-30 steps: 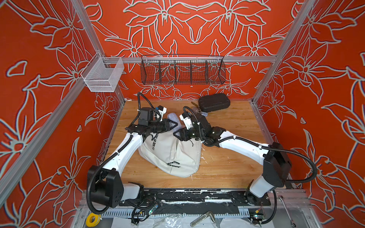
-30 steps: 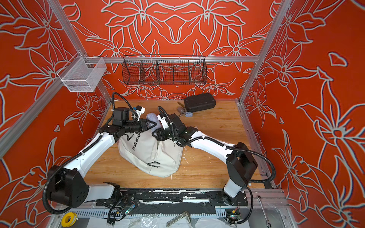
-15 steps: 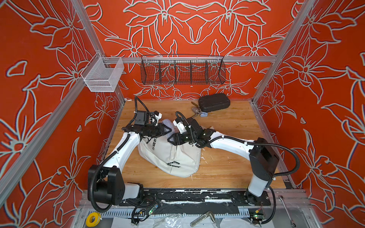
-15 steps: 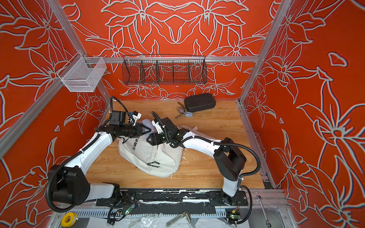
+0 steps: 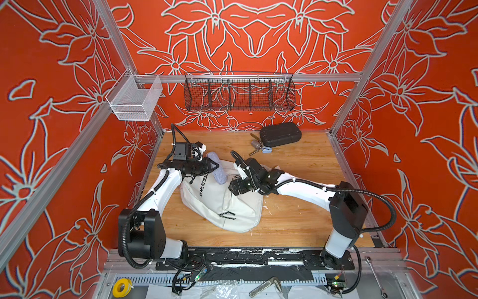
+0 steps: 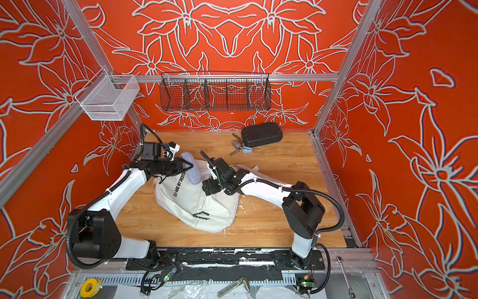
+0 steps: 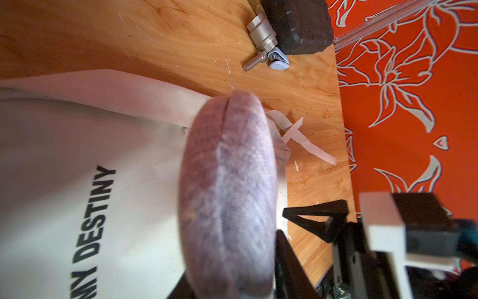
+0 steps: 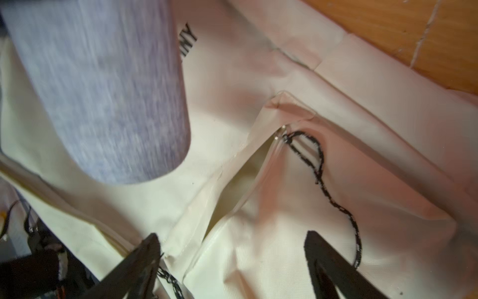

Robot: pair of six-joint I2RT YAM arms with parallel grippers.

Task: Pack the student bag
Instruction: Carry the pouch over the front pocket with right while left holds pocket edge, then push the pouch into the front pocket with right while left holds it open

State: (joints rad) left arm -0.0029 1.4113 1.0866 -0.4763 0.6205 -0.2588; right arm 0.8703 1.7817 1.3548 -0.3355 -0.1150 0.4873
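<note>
Left end effector point(image 5: 216, 165) clamps the lavender pouch point(image 5: 219, 176) at 12 o'clock on the student bag point(image 5: 214, 204); right end effector point(image 8: 232, 234) stands wide open, empty, over the zipper opening point(image 8: 240, 181).

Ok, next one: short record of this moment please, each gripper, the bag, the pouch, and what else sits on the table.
left gripper: shut on the lavender pouch, above the student bag's printed end
right gripper: open, empty, jaws apart just above the zipper opening
student bag: lying on the table, print side up, zipper partly open
lavender pouch: outside the bag
elsewhere on table: black case and metal valve at the rear, apart from the bag
</note>
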